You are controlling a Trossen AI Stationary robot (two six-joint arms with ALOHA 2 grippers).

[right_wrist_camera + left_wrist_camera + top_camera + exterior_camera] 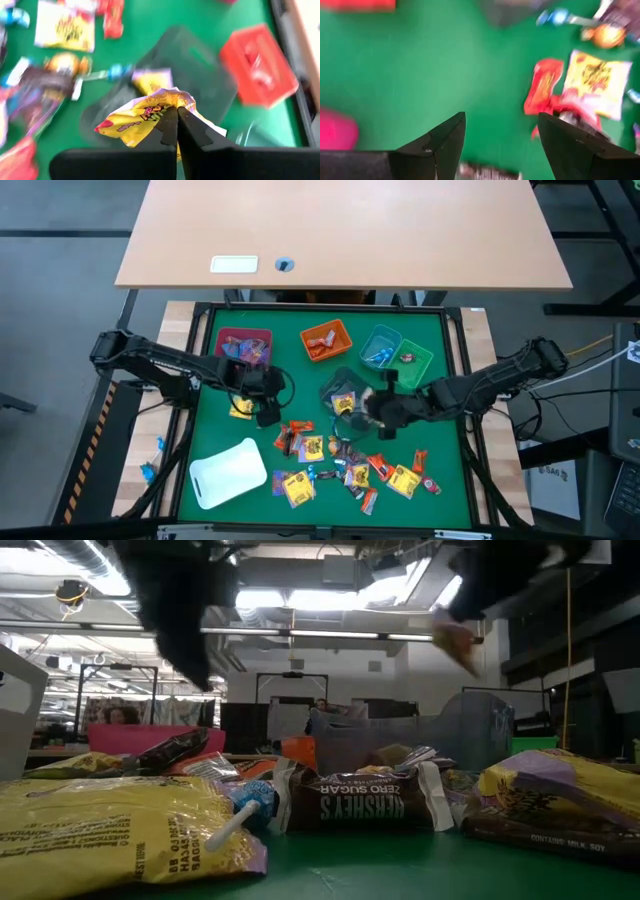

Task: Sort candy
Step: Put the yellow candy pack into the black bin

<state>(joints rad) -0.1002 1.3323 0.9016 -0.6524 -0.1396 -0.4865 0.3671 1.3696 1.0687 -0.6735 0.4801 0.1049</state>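
Many small candy packets, yellow, orange-red, purple and dark brown, lie in a heap on the green mat. My right gripper is shut on a crumpled yellow candy packet and hangs above a dark see-through bin, where another yellow packet lies. In the high view this gripper is over that bin. My left gripper is open over bare mat, left of the heap, with nothing between its fingers. My right gripper pinches the yellow packet's crumpled upper edge between its two shut fingers. The fingers slant down from the table's right side. The packet is lifted clear and hangs below the fingertips, above the dark bin.
Along the far side stand a pink bin, an orange bin, a teal bin and a green bin. A white tray lies at the near left. A wooden table stands behind the mat.
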